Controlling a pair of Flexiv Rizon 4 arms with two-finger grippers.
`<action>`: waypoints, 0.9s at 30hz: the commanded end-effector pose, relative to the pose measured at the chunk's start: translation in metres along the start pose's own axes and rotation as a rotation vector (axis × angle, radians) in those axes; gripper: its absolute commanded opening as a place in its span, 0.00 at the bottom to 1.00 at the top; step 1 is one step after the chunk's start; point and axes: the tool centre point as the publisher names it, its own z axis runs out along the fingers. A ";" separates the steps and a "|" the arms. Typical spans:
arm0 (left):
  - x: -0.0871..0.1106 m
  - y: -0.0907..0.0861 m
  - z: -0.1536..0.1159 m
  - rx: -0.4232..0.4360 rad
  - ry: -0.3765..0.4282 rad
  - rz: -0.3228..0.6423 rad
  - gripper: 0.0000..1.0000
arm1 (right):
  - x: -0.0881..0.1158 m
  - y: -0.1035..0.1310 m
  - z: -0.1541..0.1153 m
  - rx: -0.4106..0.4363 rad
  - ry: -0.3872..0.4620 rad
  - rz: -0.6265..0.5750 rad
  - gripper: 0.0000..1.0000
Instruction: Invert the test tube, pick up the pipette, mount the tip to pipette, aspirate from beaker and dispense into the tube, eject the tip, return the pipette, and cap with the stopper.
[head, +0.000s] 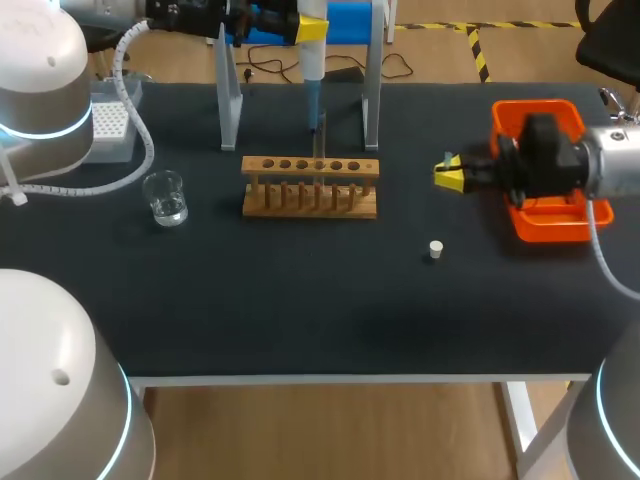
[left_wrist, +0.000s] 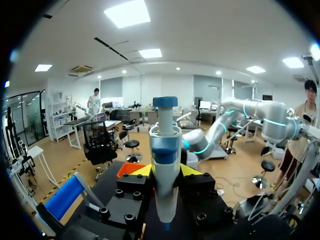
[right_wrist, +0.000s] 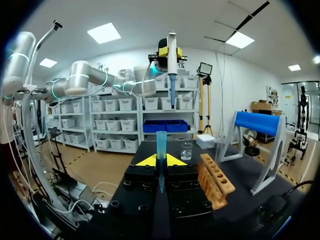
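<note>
My left gripper (head: 311, 28) is shut on the white and blue pipette (head: 313, 75), which hangs upright above the back of the wooden tube rack (head: 310, 186). In the left wrist view the pipette (left_wrist: 165, 165) stands between the yellow fingertips (left_wrist: 141, 171). To the right of the rack, my right gripper (head: 448, 175) is shut on a blue pipette tip that stands upright between its fingers (right_wrist: 148, 161). The glass beaker (head: 165, 197) is left of the rack. A small white stopper (head: 435, 249) lies in front of the right gripper.
A stand (head: 229, 95) with two grey uprights and a blue top rises behind the rack, around the pipette. The white tip box (head: 110, 127) sits at the far left. An orange tray (head: 545, 225) lies at the right edge under my right arm.
</note>
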 end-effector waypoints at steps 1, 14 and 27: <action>0.000 -0.001 -0.001 -0.003 0.002 -0.001 0.00 | -0.001 0.006 0.010 0.018 0.004 -0.001 0.00; 0.000 -0.001 -0.001 -0.003 0.002 -0.001 0.00 | -0.012 0.013 0.042 0.055 -0.004 -0.013 0.00; 0.000 -0.001 -0.001 -0.003 0.002 -0.001 0.00 | -0.022 0.011 0.077 -0.024 -0.005 -0.036 0.00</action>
